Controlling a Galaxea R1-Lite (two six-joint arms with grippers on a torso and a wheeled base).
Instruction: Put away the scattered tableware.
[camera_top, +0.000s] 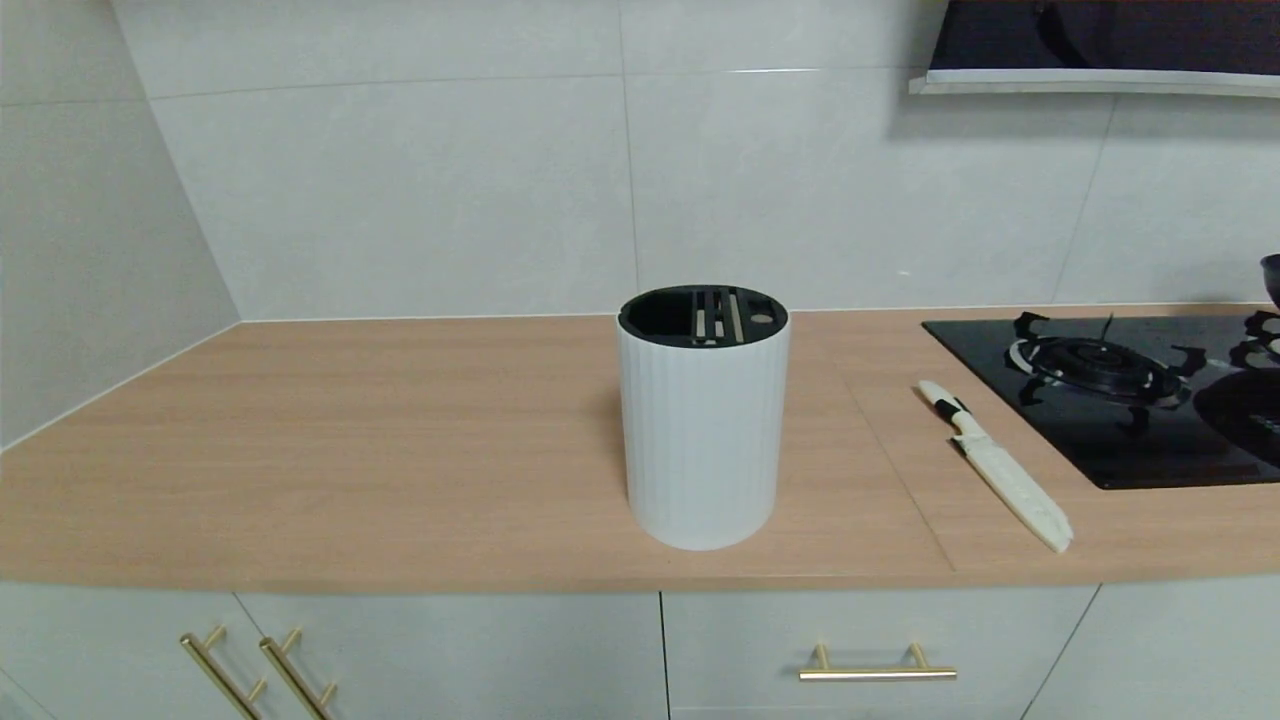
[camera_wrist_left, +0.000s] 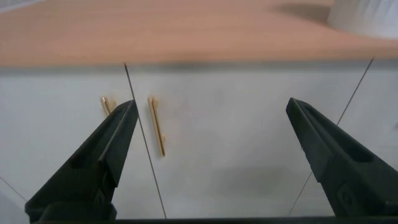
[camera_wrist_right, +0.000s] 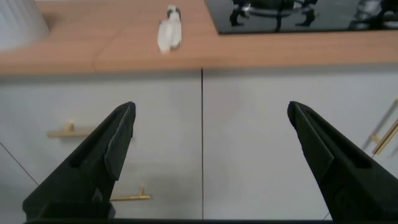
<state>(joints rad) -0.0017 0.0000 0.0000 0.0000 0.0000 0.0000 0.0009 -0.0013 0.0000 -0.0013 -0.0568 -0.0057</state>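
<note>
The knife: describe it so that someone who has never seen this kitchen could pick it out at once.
Find the wooden countertop and the black gas hob set into its right end. Flat on the wood just left of the hob lies the knife, handle toward the wall. It is slim and white with a black band, unlike the tall ribbed holder standing mid-counter.

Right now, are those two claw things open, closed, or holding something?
Left gripper: open, holding nothing.
Right gripper: open, holding nothing.
</note>
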